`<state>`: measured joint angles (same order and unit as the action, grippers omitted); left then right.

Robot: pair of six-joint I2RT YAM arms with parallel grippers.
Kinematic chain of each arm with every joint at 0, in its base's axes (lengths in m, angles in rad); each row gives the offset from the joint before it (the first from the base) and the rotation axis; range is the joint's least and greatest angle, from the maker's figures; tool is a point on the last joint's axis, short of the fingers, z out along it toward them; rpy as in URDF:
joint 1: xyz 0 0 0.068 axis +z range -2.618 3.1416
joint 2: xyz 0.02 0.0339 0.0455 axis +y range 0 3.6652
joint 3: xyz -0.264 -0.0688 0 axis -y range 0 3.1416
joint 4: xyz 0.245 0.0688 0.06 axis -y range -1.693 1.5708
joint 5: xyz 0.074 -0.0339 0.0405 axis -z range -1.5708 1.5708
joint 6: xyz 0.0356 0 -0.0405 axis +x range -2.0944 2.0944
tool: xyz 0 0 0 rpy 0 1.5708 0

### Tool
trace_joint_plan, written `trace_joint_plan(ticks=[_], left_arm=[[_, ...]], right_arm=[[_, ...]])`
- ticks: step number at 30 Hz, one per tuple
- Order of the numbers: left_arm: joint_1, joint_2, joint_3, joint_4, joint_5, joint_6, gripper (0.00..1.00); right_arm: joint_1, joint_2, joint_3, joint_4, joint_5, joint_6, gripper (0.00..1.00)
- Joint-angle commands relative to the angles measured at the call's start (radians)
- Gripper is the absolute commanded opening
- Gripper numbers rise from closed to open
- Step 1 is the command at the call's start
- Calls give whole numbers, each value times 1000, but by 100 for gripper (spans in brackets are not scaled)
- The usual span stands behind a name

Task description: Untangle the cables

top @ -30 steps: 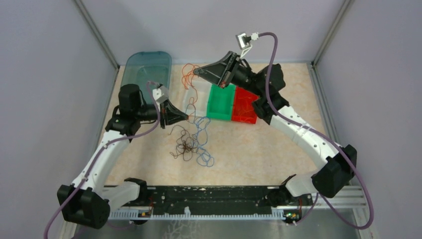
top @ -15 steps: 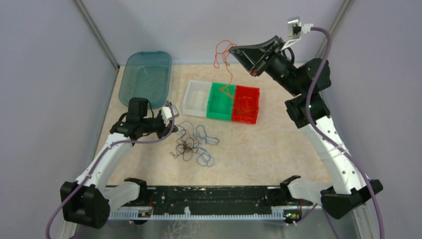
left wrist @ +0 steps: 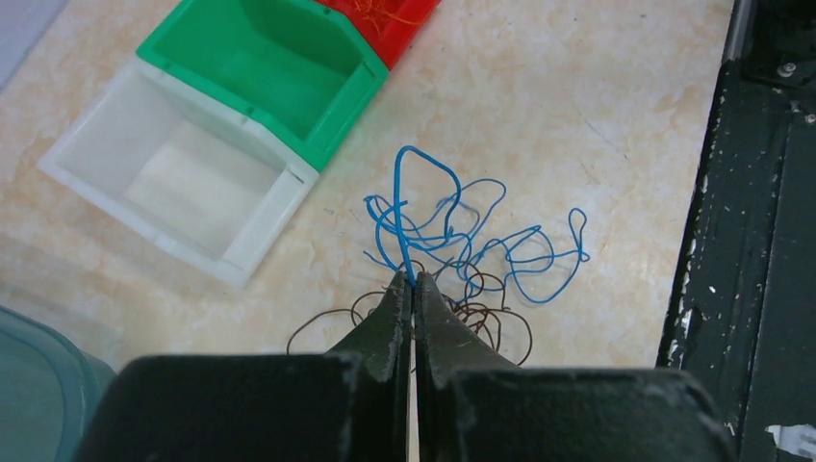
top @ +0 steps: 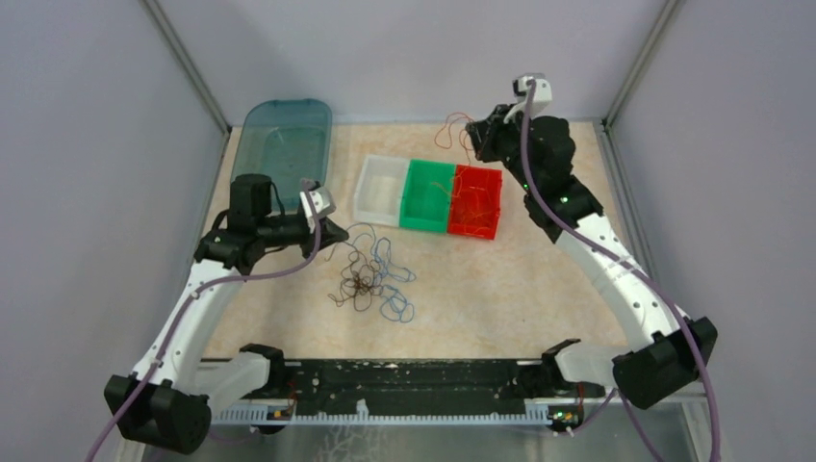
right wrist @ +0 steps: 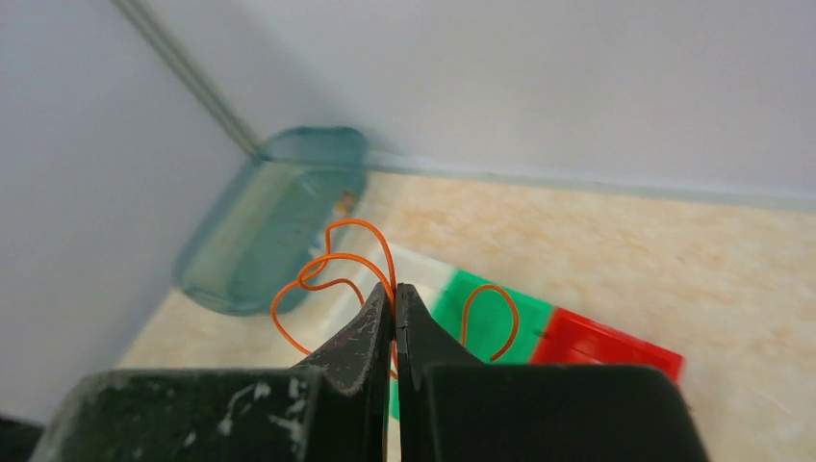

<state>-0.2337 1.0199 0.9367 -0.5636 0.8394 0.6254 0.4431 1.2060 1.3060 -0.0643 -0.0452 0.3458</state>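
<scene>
My left gripper (top: 343, 231) (left wrist: 413, 281) is raised over the table, shut on one end of a blue cable (left wrist: 452, 229). That cable loops out beyond the fingertips and tangles with a dark brown cable (left wrist: 491, 318). The pile of cables (top: 370, 281) lies just right of this gripper. My right gripper (top: 473, 127) (right wrist: 395, 289) is raised at the back, shut on a red-orange cable (right wrist: 327, 268) (top: 446, 131). Its loops dangle above the green bin (top: 423, 202) and the red bin (top: 495, 214).
A white bin (top: 360, 204), the green bin and the red bin stand in a row behind the pile; the red one holds orange wire. A teal lid (top: 284, 144) lies at the back left. Grey walls enclose the table, and a black rail (top: 404, 385) runs along its near edge.
The right arm swung up and right with the red-orange cable, then dropped to the back behind the red bin. The left gripper pulled back left, then eased right, still gripping the blue cable.
</scene>
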Motion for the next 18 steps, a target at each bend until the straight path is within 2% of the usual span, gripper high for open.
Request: trace_joint_plan(ticks=[1,8,18], left_arm=[[-3,-10,57,-27,68,-43,0],[-3,-34,68,-23,102,-86,0],[-3,-38,103,1,143,-148,0]], right_arm=[[-9,51,-48,7,222,-161,0],[-12,161,-132,69,407,-280,0],[-24,384,-154,138,514,-350,0]])
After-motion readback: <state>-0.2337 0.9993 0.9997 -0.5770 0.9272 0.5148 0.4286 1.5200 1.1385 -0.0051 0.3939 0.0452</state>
